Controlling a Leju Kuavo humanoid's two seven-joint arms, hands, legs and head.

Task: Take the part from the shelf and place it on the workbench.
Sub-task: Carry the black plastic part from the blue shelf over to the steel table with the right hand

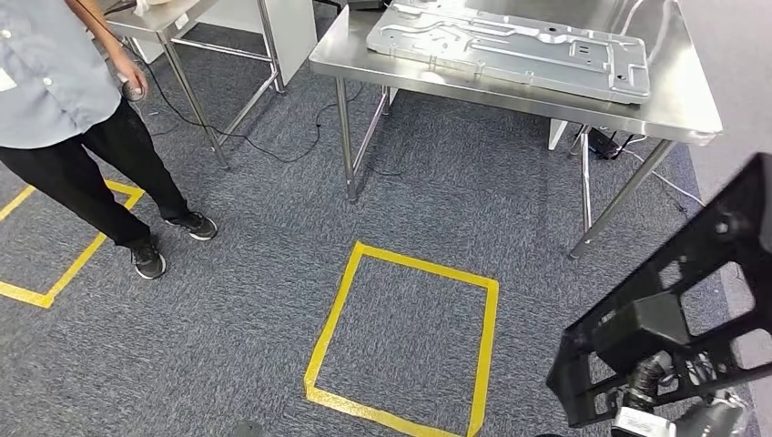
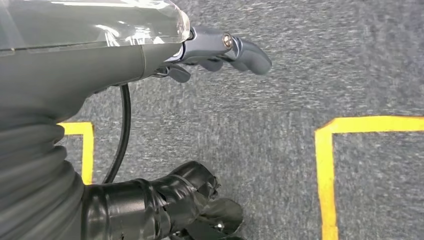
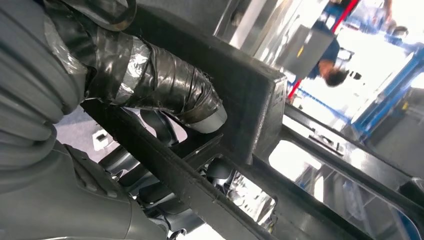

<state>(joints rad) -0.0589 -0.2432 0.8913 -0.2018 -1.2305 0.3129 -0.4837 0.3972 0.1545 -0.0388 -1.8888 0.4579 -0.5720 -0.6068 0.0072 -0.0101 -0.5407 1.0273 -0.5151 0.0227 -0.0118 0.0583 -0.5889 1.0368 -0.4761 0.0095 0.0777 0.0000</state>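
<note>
Part: a black open-frame bracket point(image 1: 669, 305) occupied the lower right of the head frame, tilted, its upper end rising toward the right edge. It was off the workbench and above the carpet.
Part, close view: in the right wrist picture the black bars point(image 3: 250, 115) crossed the frame diagonally, with open gaps between them.
Right hand: the right hand point(image 3: 170, 95), its thumb wrapped in dark tape, lay against a bar of the part, with darker fingers point(image 3: 160, 127) curled behind the frame. The hand gripped the part.
Left hand: the left hand point(image 2: 210, 52) hung over the carpet at the upper centre of the left wrist picture. Its fingers were loosely bent and apart, holding nothing.
Workbench: a steel table point(image 1: 674, 109) stood at the upper right of the head frame, well apart from the part.
On workbench: a flat stamped metal panel point(image 1: 510, 45) lay on the top.
Floor: grey carpet point(image 1: 273, 300) carried a yellow tape square point(image 1: 401, 337) at lower centre, just left of the part.
Second table: another steel table point(image 1: 173, 23) stood at upper left.
Person: a person point(image 1: 64, 100) in a light shirt and dark trousers stood at upper left, beside yellow floor tape point(image 1: 73, 264).
</note>
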